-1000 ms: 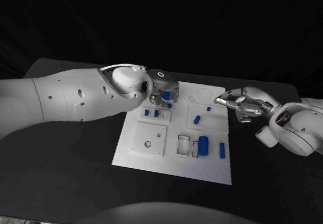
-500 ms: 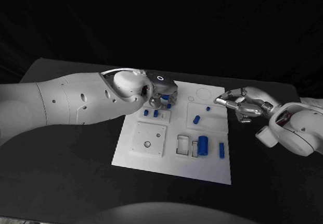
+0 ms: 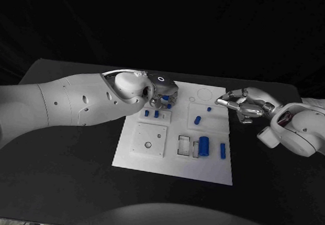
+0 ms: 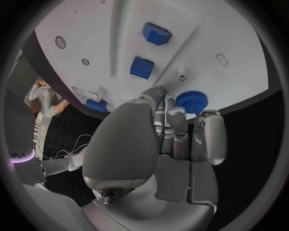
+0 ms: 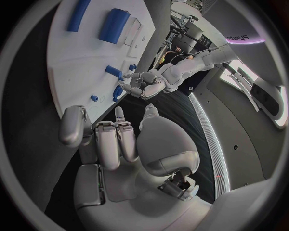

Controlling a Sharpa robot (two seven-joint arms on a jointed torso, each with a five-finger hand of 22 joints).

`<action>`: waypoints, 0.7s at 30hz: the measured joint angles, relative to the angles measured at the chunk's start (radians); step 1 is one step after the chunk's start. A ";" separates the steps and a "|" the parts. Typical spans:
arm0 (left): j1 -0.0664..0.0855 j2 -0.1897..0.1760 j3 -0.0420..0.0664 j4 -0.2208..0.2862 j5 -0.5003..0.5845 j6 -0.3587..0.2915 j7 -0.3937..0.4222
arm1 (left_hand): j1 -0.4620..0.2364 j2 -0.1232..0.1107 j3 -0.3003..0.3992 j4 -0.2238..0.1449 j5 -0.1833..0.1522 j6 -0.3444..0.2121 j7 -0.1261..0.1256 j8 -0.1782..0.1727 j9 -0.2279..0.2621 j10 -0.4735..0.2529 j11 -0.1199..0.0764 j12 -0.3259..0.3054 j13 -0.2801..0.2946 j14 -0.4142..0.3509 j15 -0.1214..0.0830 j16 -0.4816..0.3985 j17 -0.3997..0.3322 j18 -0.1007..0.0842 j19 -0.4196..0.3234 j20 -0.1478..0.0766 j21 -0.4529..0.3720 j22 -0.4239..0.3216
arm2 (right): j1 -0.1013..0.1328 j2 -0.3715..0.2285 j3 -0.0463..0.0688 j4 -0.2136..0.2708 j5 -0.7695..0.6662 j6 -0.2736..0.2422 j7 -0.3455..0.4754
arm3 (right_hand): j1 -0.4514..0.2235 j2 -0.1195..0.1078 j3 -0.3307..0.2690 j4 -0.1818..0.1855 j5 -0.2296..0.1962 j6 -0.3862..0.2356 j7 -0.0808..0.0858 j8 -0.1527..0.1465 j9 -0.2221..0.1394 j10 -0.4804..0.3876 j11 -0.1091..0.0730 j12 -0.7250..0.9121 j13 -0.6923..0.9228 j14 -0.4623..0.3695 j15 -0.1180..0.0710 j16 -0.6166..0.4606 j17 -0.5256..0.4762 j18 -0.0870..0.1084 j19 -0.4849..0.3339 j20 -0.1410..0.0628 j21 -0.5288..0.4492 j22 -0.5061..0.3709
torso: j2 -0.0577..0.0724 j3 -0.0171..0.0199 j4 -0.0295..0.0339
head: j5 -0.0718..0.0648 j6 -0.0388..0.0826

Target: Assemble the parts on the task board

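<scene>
Some blue parts [image 3: 204,144] lie loose on the task board [image 3: 171,163], so much is left. The left hand [image 3: 163,98] touches a gear [image 4: 192,101] at 12 o'clock; I cannot tell if its fingers grip it. The right hand [image 3: 240,106] is curled, holding nothing.

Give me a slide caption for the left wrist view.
Left hand over the white board, fingers at a blue gear.

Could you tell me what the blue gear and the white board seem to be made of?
The blue gear looks like matte moulded plastic: even colour, crisp teeth, no gleam. The white board seems a smooth painted or plastic plate, flat with a faint sheen; I can't tell which.
</scene>
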 measured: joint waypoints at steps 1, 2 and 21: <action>-0.001 0.001 0.000 -0.001 -0.001 -0.002 0.000 | 0.004 0.004 0.000 0.000 0.000 0.000 0.000 0.000 0.000 0.000 0.000 0.000 0.000 0.000 0.000 0.000 -0.002 0.000 0.000 0.000 0.000 0.000 | 0.000 0.000 0.000 0.000 0.000 0.000 -0.001 | 0.000 0.000 0.000 0.000 0.000 0.000 0.000 0.000 0.000 0.000 0.000 0.000 0.000 0.000 0.000 0.000 0.000 0.000 -0.003 0.000 0.000 0.000 | 0.000 0.0000 0.0000 | -0.001 0.000; -0.002 0.001 0.000 -0.002 -0.003 -0.004 0.000 | 0.004 0.004 0.003 -0.003 0.000 0.000 0.000 0.000 0.000 0.000 0.000 -0.003 0.000 -0.002 -0.002 0.000 -0.005 0.000 0.000 0.000 0.000 0.000 | 0.000 0.000 0.000 -0.001 0.000 0.000 -0.003 | -0.001 -0.001 0.000 0.000 0.000 0.000 0.000 0.000 0.000 0.000 0.000 0.000 0.000 0.000 0.000 0.000 0.000 0.000 -0.003 0.000 0.000 0.000 | 0.000 0.0000 0.0001 | -0.001 0.000; -0.007 0.005 -0.003 -0.010 -0.007 -0.032 0.004 | 0.004 0.004 0.018 -0.018 -0.039 0.016 -0.009 0.005 -0.001 0.039 -0.011 -0.006 -0.003 -0.010 -0.004 -0.021 -0.046 0.000 0.000 0.000 -0.011 0.000 | 0.000 0.000 0.000 -0.006 -0.001 0.001 -0.029 | 0.000 0.000 0.000 0.000 0.000 0.000 0.000 0.000 0.000 0.000 0.000 0.001 -0.002 0.000 0.000 0.000 0.000 0.000 -0.003 0.000 -0.004 0.001 | -0.001 0.0005 0.0003 | -0.002 0.000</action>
